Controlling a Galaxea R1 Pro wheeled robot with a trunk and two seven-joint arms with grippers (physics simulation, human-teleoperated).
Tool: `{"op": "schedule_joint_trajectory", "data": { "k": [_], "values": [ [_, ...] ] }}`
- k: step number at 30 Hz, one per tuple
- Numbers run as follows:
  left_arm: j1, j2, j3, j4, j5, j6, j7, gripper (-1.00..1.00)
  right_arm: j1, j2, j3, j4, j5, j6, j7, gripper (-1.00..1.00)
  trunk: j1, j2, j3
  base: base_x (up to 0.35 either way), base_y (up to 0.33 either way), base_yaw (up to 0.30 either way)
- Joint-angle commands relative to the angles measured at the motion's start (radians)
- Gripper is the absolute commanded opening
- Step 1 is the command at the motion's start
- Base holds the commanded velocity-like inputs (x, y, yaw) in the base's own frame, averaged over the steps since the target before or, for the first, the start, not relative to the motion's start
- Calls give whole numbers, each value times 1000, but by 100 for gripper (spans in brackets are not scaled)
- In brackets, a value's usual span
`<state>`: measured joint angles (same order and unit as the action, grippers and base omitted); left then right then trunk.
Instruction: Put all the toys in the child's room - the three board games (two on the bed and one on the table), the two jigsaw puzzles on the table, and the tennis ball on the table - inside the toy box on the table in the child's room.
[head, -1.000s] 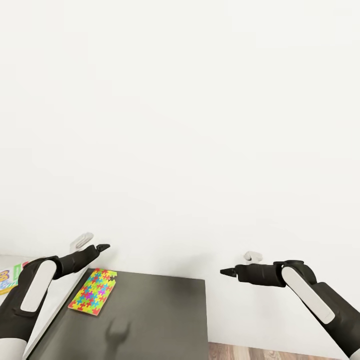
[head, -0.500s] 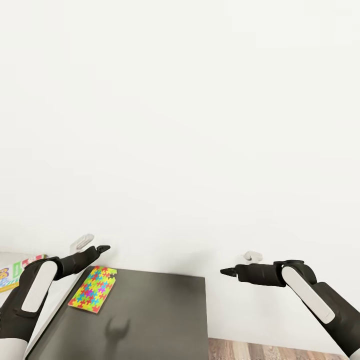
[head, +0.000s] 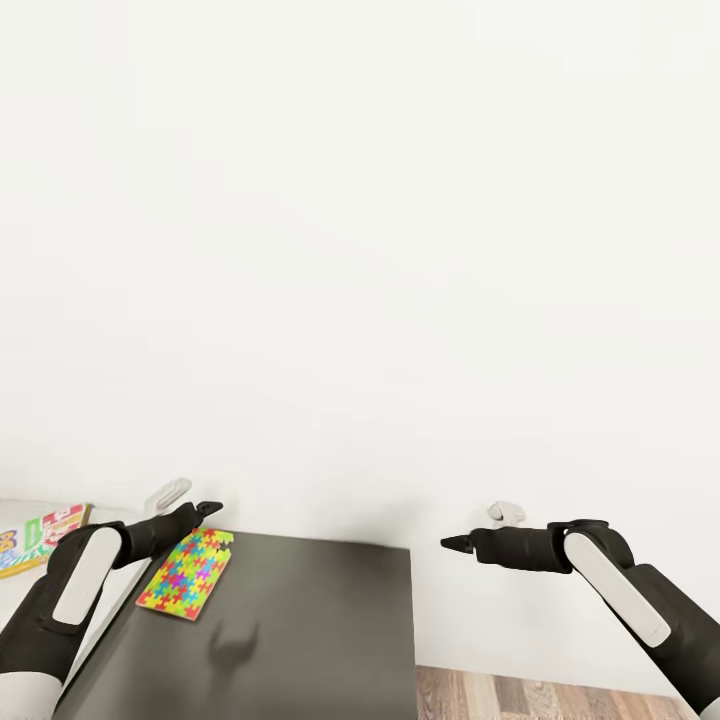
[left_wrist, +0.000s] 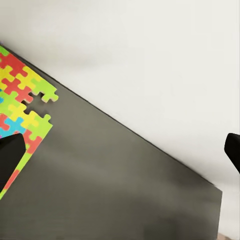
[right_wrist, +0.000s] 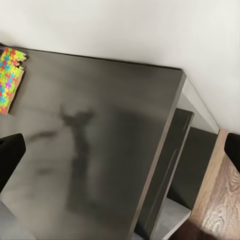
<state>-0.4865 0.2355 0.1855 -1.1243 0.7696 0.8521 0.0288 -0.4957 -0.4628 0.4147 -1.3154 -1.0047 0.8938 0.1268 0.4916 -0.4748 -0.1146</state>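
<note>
The left tool hangs in the air above the back left corner of the dark tabletop, its dark fingers spread wide apart with nothing between them. Just under and beside it lies a jigsaw puzzle, a thin flat square of yellow, green, pink, blue and orange pieces, resting flat on the dark surface near its left edge, with a small notch missing at its far corner. The left wrist view looks down on that same corner of the puzzle and the bare dark top running away to the white wall. The tool's shadow falls on the dark surface a little nearer than the puzzle. Further left, on the lighter grey top, the edge of a board game shows in green, red and white print. The right tool is held out past the right edge of the tabletop, over open space, well apart from the puzzle; its fingers also stand wide open and hold nothing. Below it runs a strip of wood plank floor along the foot of the wall.
</note>
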Motion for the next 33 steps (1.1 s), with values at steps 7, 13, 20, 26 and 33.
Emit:
{"op": "schedule_joint_trajectory", "data": {
  "k": [7, 13, 20, 26, 33],
  "values": [
    [-3, -1, 1, 14, 6, 0, 3, 100, -1, -3, 1, -2, 8, 2, 10, 100, 0, -2, -13, 0, 0, 0],
    [-5, 0, 3, 24, 6, -3, 3, 100, 0, -5, 0, -4, 8, 2, 11, 100, 0, -2, -23, 0, 0, 0],
    [-20, 1, 6, 48, 7, -12, 3, 100, 0, -6, 0, -5, 8, 2, 11, 100, 0, -2, -34, 0, 0, 0],
    [-45, 5, 10, 88, 5, -17, 2, 100, 0, -8, 0, -5, 8, 2, 12, 100, 0, -2, -44, 0, 0, 0],
    [-83, 7, 7, 142, 3, -19, 4, 100, 0, -11, -3, -5, 8, 2, 12, 100, 0, -2, -55, 0, 0, 0]
  ]
}}
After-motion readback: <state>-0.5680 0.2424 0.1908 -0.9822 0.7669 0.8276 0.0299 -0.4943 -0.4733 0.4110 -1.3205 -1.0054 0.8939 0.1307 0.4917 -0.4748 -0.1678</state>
